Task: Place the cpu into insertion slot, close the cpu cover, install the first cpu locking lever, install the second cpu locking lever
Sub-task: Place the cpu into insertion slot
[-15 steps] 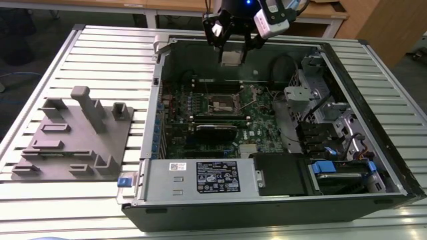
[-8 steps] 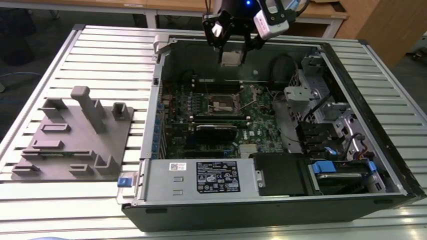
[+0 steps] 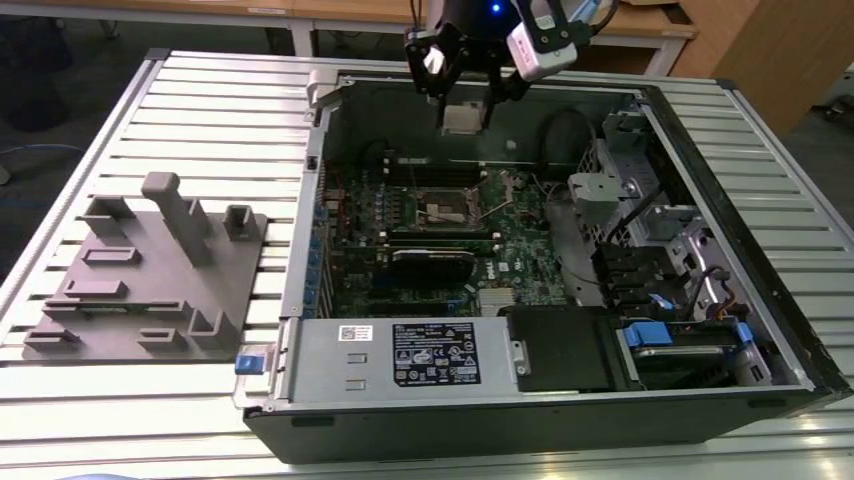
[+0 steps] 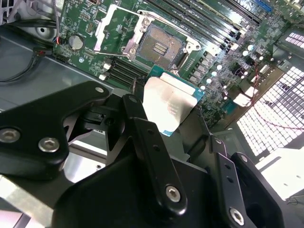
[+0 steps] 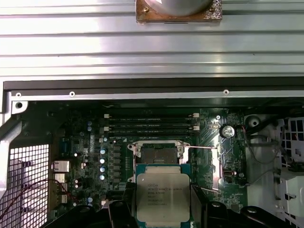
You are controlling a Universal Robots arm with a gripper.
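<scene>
In the first wrist view, the dark-framed square insertion slot is partly hidden by the silver-faced square cpu, whose edge farthest from that slot is cut off by the picture's edge.

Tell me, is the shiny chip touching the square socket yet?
Apart. In the second wrist view the cpu sits clamped in the fingers, and the insertion slot beyond it is empty.

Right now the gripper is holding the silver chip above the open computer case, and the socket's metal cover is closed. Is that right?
Not quite. The gripper does hold the chip above the open case, but the cover is flipped open beside the socket, whose contacts lie bare. The second wrist view shows this.
</scene>
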